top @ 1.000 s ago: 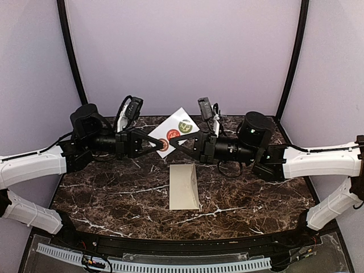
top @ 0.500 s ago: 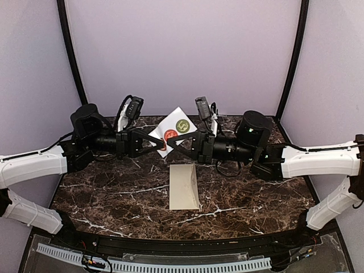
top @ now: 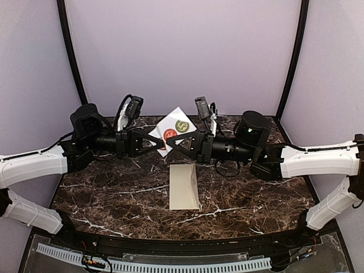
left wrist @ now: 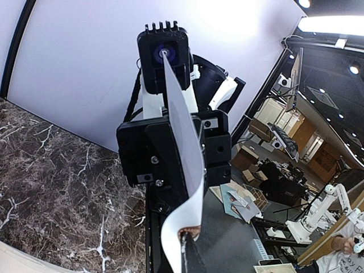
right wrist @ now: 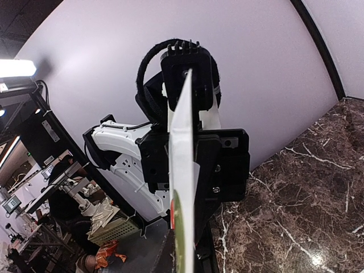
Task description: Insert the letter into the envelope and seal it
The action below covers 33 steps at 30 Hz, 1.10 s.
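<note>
The cream envelope [top: 184, 186] lies flat on the marble table [top: 102, 193], short edge toward me, below both grippers. The letter is not in view. Above the table's back half, a small white sticker sheet [top: 177, 120] with round red and green stickers hangs between the two arms. My left gripper [top: 161, 143] is shut on its lower left corner, at a red sticker. My right gripper [top: 170, 139] is shut on its lower edge from the other side. In the left wrist view the sticker sheet [left wrist: 185, 148] curls edge-on above the left gripper [left wrist: 187, 250]. In the right wrist view the sticker sheet [right wrist: 182, 170] stands edge-on in the right gripper [right wrist: 182, 253].
Purple walls with black corner posts [top: 71, 51] close in the back and sides. A cable rail [top: 153, 263] runs along the near edge. Both arms reach across the back of the table, fingertips nearly meeting.
My right gripper has moved a little to the left, toward the left gripper. The sticker sheet has shifted left and bowed slightly. The envelope has not moved.
</note>
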Tool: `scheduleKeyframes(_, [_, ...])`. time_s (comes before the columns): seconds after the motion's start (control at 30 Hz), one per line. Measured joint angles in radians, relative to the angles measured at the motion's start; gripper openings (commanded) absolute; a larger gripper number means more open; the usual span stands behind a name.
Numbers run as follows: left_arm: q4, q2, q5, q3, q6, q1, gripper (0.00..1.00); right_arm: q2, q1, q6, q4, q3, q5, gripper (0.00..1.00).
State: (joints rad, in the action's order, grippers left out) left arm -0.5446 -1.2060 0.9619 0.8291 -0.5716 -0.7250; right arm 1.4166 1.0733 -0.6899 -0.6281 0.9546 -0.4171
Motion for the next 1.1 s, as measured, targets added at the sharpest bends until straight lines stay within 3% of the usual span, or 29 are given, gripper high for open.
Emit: scheduleKeyframes(1.1, [-0.009, -0.005, -0.001, 0.0, -0.002, 0.0, 0.0, 0.008, 0.006, 0.0, 0.001, 0.003, 0.045, 0.0])
